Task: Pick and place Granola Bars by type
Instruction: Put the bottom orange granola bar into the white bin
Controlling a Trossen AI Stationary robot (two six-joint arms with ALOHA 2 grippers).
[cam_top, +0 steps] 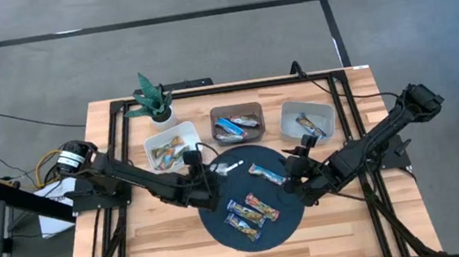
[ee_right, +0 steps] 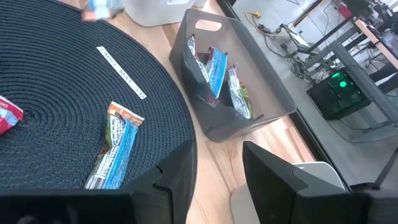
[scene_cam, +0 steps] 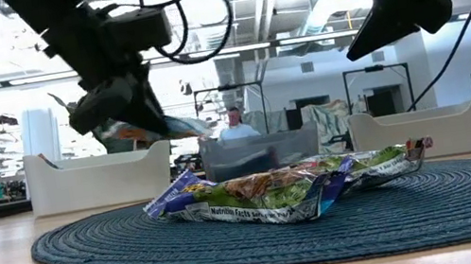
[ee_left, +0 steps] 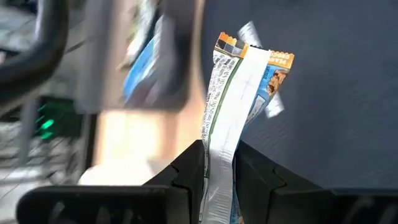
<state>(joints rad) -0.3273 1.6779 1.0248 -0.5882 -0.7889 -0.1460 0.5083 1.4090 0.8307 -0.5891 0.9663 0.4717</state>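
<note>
Three bars (cam_top: 252, 213) left at mat (cam_top: 226, 235) 6 o'clock, one (cam_top: 266, 173) near 1.
My left claw (cam_top: 203, 176) clamped on bar (ee_left: 239, 93), lifted at 10.
Right claw (cam_top: 295, 184) parted, empty, at 3.
Beyond: three bins (cam_top: 285, 114) partly filled.

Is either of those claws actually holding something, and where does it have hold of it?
Yes. The left claw pinches a granola bar by one end; the rest sticks out free. The right claw is open and holds nothing.
</note>
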